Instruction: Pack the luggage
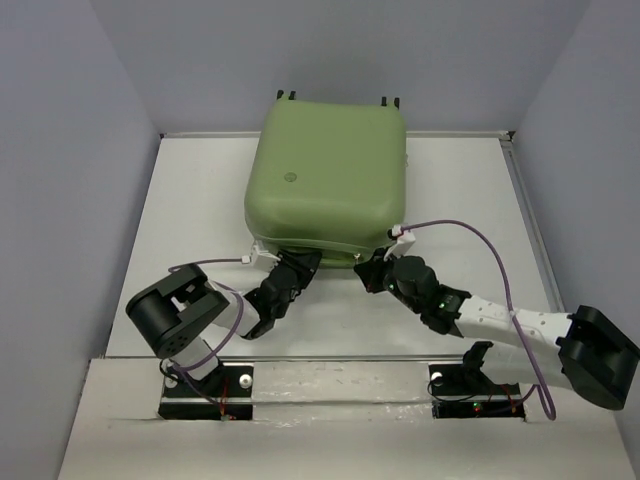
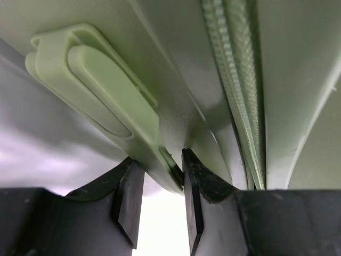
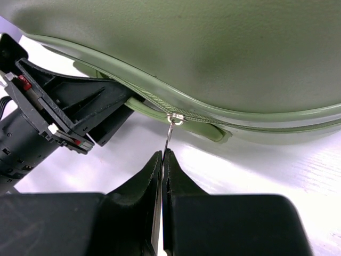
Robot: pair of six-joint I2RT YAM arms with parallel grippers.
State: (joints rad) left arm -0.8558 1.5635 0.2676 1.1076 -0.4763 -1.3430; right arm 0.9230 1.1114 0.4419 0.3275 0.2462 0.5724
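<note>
The light-green luggage (image 1: 325,170) lies flat and closed at the back middle of the table, logo side up. My left gripper (image 1: 298,264) is at its near left edge; in the left wrist view the left gripper (image 2: 157,159) is shut on the middle of the luggage's moulded handle (image 2: 96,80), beside the zipper track (image 2: 234,80). My right gripper (image 1: 373,268) is at the near right edge. In the right wrist view the right gripper (image 3: 162,156) is shut on the thin metal zipper pull (image 3: 169,133), which hangs from the slider on the luggage (image 3: 213,48).
The white table (image 1: 190,210) is enclosed by grey walls on the left, back and right. A purple cable (image 1: 470,228) loops over the right arm. The left gripper's body (image 3: 64,106) sits close to the left of the right gripper.
</note>
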